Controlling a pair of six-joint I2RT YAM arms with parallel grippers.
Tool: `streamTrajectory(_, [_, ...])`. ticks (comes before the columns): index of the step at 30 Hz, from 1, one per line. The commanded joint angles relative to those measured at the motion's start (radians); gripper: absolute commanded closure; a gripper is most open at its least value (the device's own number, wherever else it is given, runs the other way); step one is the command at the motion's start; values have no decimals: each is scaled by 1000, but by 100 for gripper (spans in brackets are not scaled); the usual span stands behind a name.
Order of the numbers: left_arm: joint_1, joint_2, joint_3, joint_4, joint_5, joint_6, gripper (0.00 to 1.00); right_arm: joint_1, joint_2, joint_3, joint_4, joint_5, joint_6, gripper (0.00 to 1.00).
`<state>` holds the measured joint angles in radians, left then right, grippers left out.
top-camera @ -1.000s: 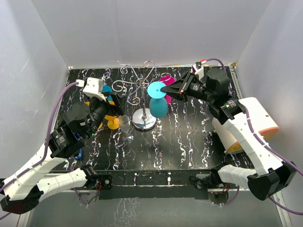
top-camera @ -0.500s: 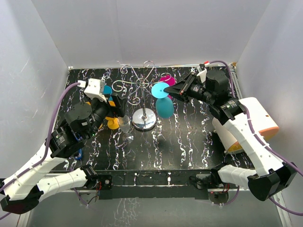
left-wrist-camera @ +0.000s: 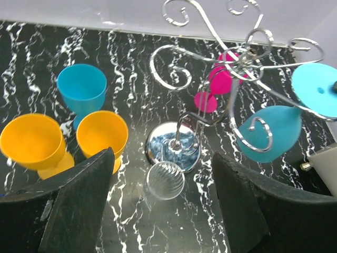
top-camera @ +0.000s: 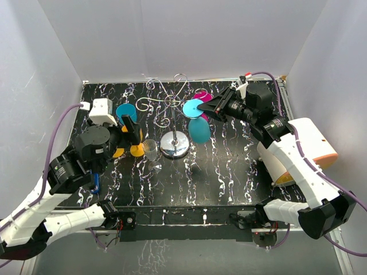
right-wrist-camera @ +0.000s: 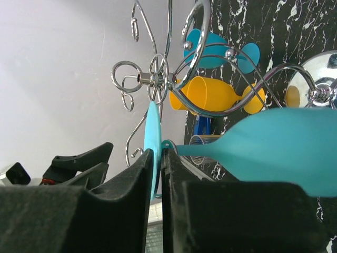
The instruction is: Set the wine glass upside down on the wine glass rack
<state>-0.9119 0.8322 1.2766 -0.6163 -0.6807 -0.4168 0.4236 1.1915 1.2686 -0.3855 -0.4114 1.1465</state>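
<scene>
The teal wine glass (top-camera: 199,130) hangs upside down at the right side of the wine glass rack (top-camera: 174,144), with its round foot (top-camera: 192,109) on top among the silver scroll arms. My right gripper (top-camera: 203,109) is shut narrowly on that thin foot; in the right wrist view the foot's edge (right-wrist-camera: 152,137) sits between my fingers and the bowl (right-wrist-camera: 279,142) sticks out to the right. My left gripper (left-wrist-camera: 162,154) stands open above the table left of the rack's chrome base (left-wrist-camera: 174,145), holding nothing.
A magenta glass (left-wrist-camera: 221,81) stands on the table at the rack's far side. Two yellow cups (left-wrist-camera: 29,139) (left-wrist-camera: 102,132) and a teal cup (left-wrist-camera: 81,87) stand left of the base, with a clear ribbed glass (left-wrist-camera: 165,180) in front of it. A white and orange object (top-camera: 304,149) lies at the right.
My left arm has drawn back to the left, away from the rack. The teal glass has shifted slightly right and settled among the rack's arms, my right gripper staying at its foot.
</scene>
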Motion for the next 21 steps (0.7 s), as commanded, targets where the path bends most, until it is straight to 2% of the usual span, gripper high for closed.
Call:
streamTrajectory(1, [-2, -19, 22, -173, -61, -124, 27, 2, 7, 49, 56, 16, -34, 82])
streamTrajectory(6, [-2, 8, 13, -277, -40, -194, 27, 2, 8, 56, 44, 24, -49, 61])
streamTrajectory(12, [-1, 17, -25, -284, 24, -233, 27, 3, 3, 71, 30, 36, -74, 44])
streamTrajectory(15, [-1, 27, -39, -308, 41, -321, 28, 2, -17, 70, 34, 51, -116, 36])
streamTrajectory(18, [-1, 39, -66, -317, 104, -419, 33, 2, -78, 23, 86, 84, -131, 29])
streamTrajectory(21, [-1, 56, -84, -342, 113, -479, 44, 3, -147, -37, 148, 126, -127, 27])
